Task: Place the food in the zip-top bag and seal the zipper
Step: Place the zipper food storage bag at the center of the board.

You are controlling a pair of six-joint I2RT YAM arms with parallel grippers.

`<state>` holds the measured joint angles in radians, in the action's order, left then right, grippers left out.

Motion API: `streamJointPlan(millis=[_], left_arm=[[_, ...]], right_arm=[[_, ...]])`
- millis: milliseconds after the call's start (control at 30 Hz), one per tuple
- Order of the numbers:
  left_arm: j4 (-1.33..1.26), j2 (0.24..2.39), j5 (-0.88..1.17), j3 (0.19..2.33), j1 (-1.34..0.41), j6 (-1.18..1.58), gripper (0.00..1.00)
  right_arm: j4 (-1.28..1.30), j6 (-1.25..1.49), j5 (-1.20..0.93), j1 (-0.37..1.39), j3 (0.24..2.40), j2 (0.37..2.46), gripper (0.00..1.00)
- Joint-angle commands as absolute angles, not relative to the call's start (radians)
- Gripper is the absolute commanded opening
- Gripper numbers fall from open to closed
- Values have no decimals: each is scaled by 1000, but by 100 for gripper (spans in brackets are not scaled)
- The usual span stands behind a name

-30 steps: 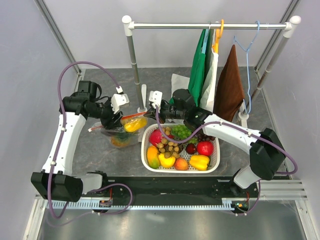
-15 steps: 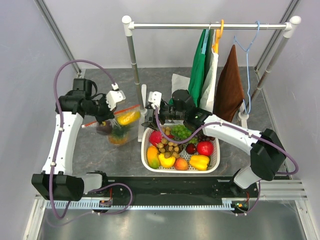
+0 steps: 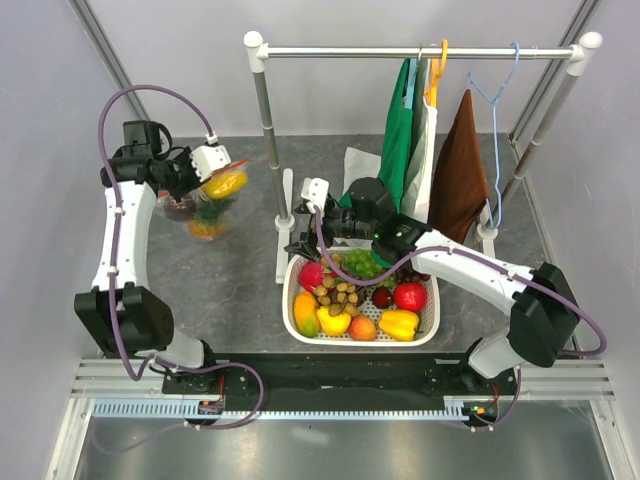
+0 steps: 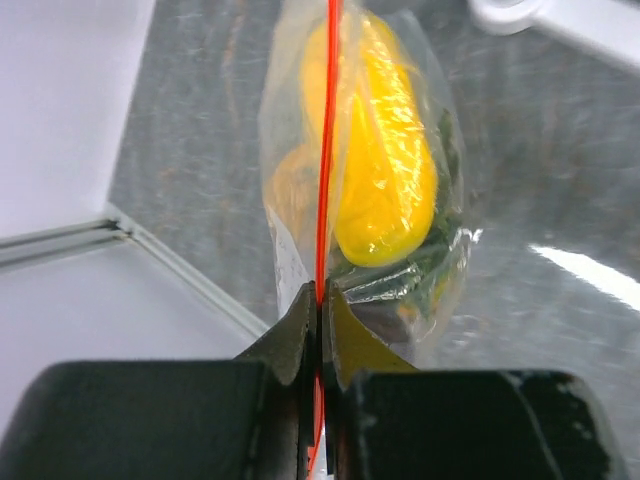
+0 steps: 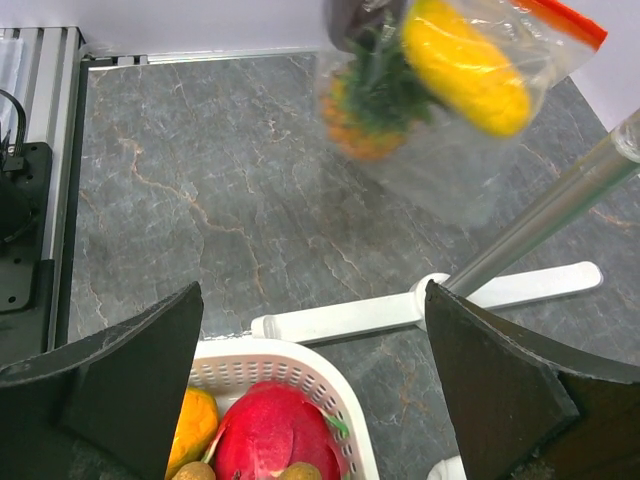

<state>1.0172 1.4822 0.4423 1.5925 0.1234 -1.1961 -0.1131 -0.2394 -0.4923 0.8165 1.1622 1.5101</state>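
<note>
The zip-top bag (image 3: 205,210) hangs off the table at the far left, with my left gripper (image 3: 205,165) shut on its zipper. In the left wrist view the orange-red zipper (image 4: 330,120) runs straight down into the closed jaws of my left gripper (image 4: 320,295). A yellow lemon-like piece (image 4: 385,190) and the pineapple's green leaves (image 4: 440,260) show through the clear plastic. My right gripper (image 3: 298,242) hovers open over the basket's far left corner with nothing in it. In the right wrist view the open right gripper (image 5: 312,300) is well short of the bag (image 5: 450,170), which holds the pineapple (image 5: 365,125).
A white slotted basket (image 3: 293,300) full of assorted toy fruit sits in front of the right arm. A clothes rack's pole (image 3: 265,130) and white foot (image 3: 283,225) stand between the arms. Cloths (image 3: 400,140) hang from its rail at the back right.
The right gripper let go of the bag and opened wide. The left gripper closed on the zipper and carried the bag up and away to the far left.
</note>
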Motion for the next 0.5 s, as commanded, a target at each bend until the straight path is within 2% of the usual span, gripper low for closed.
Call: streamJointPlan(millis=[0,300,467], left_arm=[[845,1506,399,1580,141,-1356,2],[827,1220,443,1067,135,-1546,2],[871,1174,414,856,135,-1525,5]], right_arm=[[-101,-230,-482,822,1206,1468,98],[-69,-239,-488,822,1184,1439,98],[-48,-245,-491,822,1183,1436,98]])
